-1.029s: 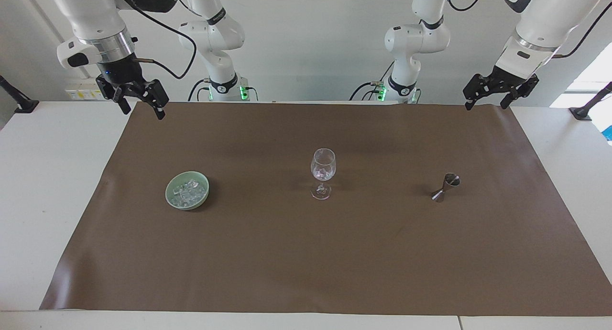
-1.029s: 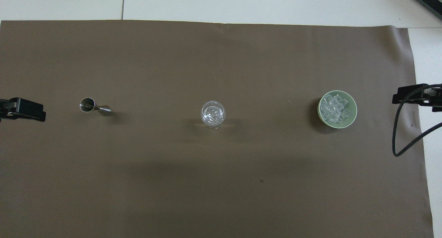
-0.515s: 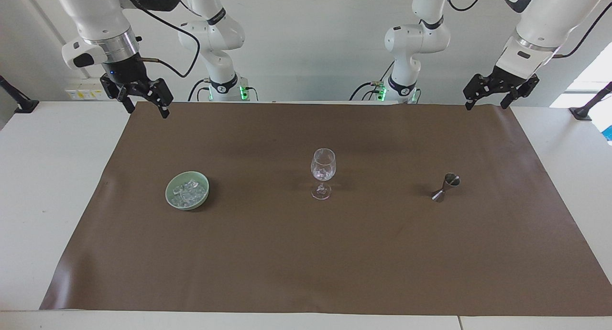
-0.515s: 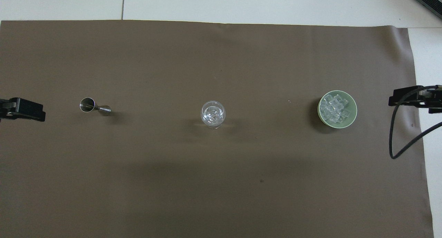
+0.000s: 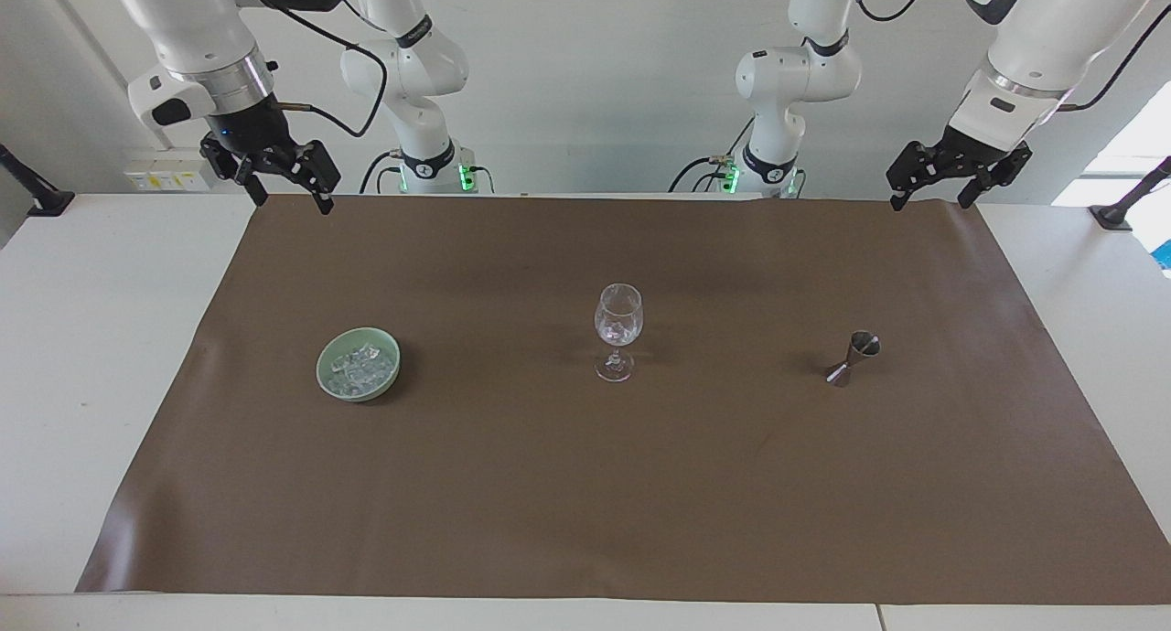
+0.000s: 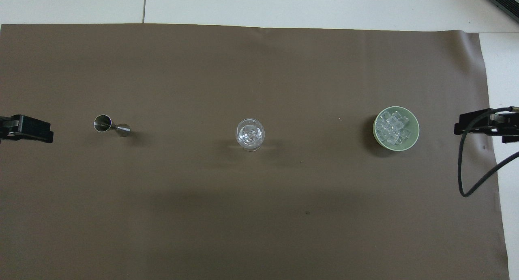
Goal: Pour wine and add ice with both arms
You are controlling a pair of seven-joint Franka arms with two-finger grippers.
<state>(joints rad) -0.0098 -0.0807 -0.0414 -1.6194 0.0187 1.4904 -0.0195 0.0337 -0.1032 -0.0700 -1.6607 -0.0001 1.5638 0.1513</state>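
Both hands hang with fingers apart, empty: right hand and left hand, above the mat's two opposite ends; ice fills the bowl.

I hold my left gripper and my right gripper raised, both with fingers apart.

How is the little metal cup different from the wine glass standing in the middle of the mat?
The metal cup is opaque steel; the wine glass is clear. The cup is hourglass-shaped and shorter, and seems to tilt; the glass is taller, on a thin stem, and upright. The cup is toward the left arm's end, the glass mid-mat. Both stand on the brown mat, untouched.
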